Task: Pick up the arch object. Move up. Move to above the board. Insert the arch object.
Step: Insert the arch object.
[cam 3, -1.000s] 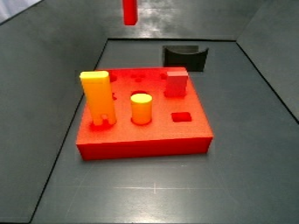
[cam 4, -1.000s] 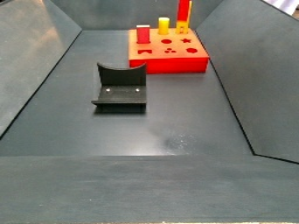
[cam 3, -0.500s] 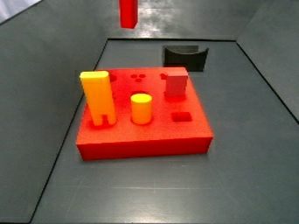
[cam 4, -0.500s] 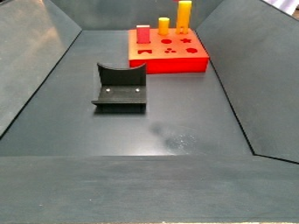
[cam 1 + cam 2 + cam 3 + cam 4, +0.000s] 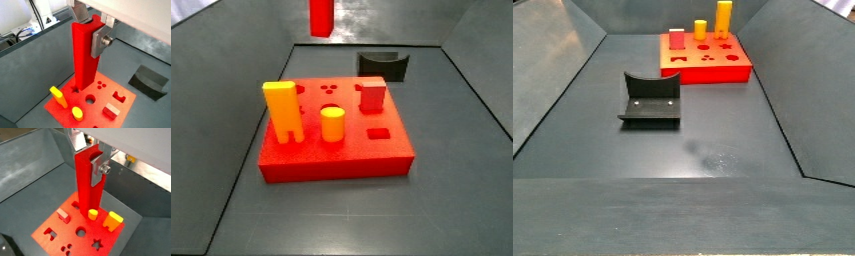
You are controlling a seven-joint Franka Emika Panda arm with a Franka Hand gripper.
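My gripper is shut on the top of the arch object, a tall plain red bar that hangs upright between the silver fingers. Both wrist views show this grip; the gripper also holds the bar there. The bar hangs high above the board, a thick red slab with holes and pegs, also seen in a wrist view. In a side view only the bar's lower end shows at the top, beyond the board. In a side view the board shows but bar and gripper are out of frame.
On the board stand a tall yellow-orange block, a yellow cylinder and a red square peg. A dark block with a curved cut-out sits on the grey floor beside the board, also in a side view. Sloped grey walls surround the floor.
The bar has drifted slightly in one side view and now shows longer and larger. It has left the top of the other side view, where its end showed one second ago.
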